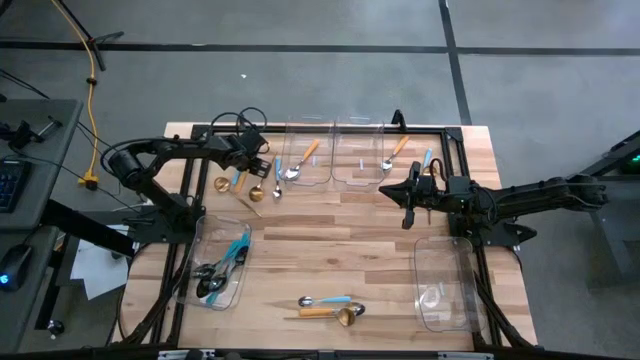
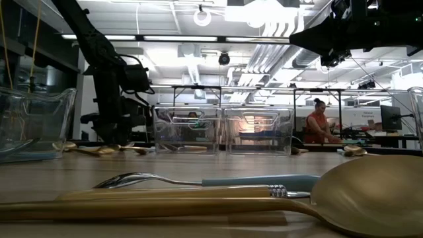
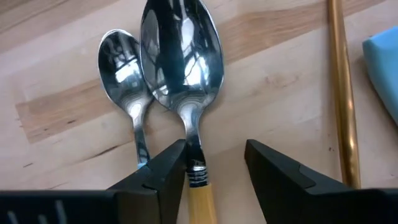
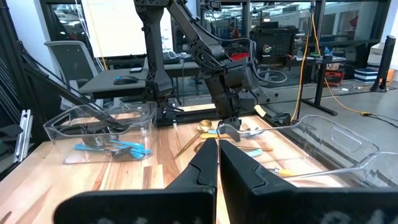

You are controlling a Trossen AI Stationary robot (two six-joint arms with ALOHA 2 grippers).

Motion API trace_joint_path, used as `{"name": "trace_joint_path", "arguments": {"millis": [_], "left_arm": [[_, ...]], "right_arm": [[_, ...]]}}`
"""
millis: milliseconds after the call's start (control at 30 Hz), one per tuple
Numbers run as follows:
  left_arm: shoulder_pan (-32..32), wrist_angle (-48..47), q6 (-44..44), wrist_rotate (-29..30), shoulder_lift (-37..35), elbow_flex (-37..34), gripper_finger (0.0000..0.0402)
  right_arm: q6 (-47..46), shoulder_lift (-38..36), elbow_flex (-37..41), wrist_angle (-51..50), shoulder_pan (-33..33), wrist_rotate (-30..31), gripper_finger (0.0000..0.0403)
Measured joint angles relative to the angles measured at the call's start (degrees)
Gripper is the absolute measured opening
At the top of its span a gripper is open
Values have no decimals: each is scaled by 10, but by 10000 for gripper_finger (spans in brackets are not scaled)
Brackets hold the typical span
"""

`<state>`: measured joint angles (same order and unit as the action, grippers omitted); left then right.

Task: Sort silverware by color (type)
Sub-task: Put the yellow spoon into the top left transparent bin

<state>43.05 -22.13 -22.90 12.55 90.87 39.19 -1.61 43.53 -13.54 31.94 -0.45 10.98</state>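
My left gripper [image 1: 258, 166] hangs open, pointing steeply down, over loose silverware at the table's far left. In the left wrist view its fingers [image 3: 214, 149] stand on either side of the neck of a large silver spoon with an orange handle [image 3: 199, 199]. A smaller silver spoon [image 3: 122, 68] lies beside it, its handle running under one finger. A gold handle [image 3: 342, 93] and a light-blue handle [image 3: 382, 68] lie close by. Whether a finger touches the spoon, I cannot tell. My right gripper [image 1: 407, 203] waits shut [image 4: 217, 149], level above the table's right middle.
Two clear bins [image 1: 307, 128] [image 1: 360, 128] at the far middle hold one orange-handled spoon, in the left one. A bin [image 1: 197, 250] near left holds light-blue-handled utensils; another bin [image 1: 445, 285] stands near right. A light-blue-handled spoon [image 1: 325, 300] and a gold spoon [image 1: 345, 316] lie near the front edge.
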Motion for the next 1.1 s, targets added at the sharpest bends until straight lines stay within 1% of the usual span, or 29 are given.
{"name": "trace_joint_path", "arguments": {"millis": [100,167,300,367,533,667,800,900,967,1100], "left_arm": [[0,2,7,0,-2,-1,132],[-1,4,9,-2,-6,-1,103],[-1,10,24,2,-19,-2,30],[1,5,31,17,-26,-3,12],[7,-13,38,26,-51,-4,13],[13,-19,51,6,-90,-4,0],[6,-12,66,-30,-164,-4,1],[-9,6,81,-33,-234,-4,1],[-28,24,90,-33,-279,-3,1],[-90,84,109,-35,-355,-6,1]], "right_arm": [[1,0,0,0,0,0,0],[1,0,0,0,0,0,0],[1,0,0,0,0,0,0],[3,0,0,0,0,0,0],[5,0,0,0,0,0,0],[5,0,0,0,-1,0,0],[5,0,0,0,-7,0,0],[3,0,0,0,-11,0,0],[3,0,0,0,-12,0,0],[3,0,0,0,-12,0,0]]}}
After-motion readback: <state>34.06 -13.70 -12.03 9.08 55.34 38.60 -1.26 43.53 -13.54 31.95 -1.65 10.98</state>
